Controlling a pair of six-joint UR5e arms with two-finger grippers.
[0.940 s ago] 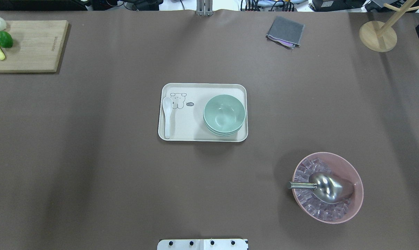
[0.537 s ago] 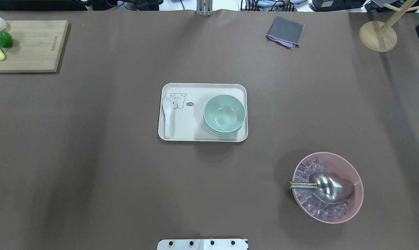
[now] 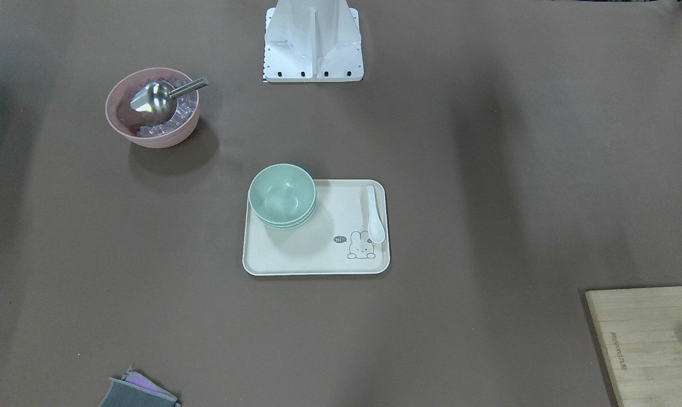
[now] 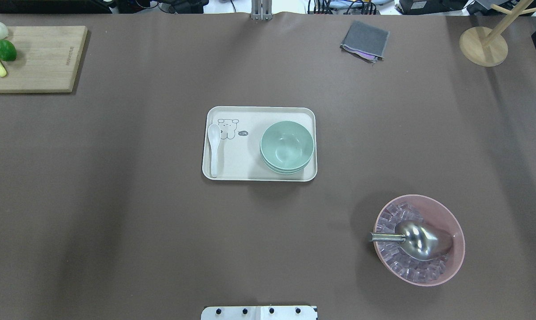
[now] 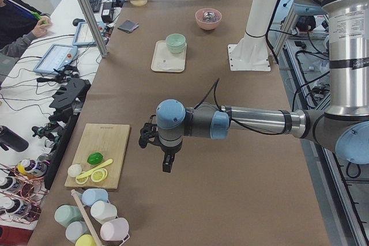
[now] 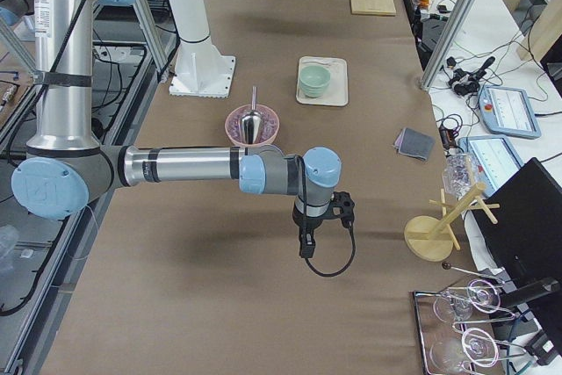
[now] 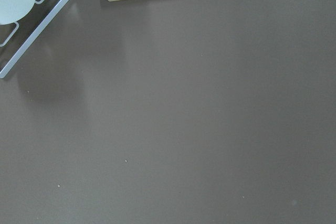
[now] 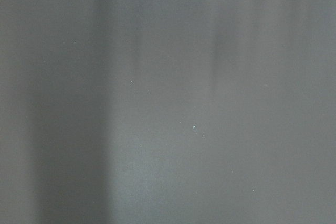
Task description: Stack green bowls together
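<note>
The green bowls sit nested in one stack on the right side of a cream tray, and three rims show. The stack also shows in the front-facing view and both side views. My left gripper hangs over bare table near the cutting board, far from the bowls. My right gripper hangs over bare table beyond the pink bowl. Both show only in the side views, so I cannot tell whether they are open or shut.
A white spoon lies on the tray's left side. A pink bowl holds ice and a metal scoop. A cutting board with fruit, a grey cloth and a wooden stand sit along the far edge.
</note>
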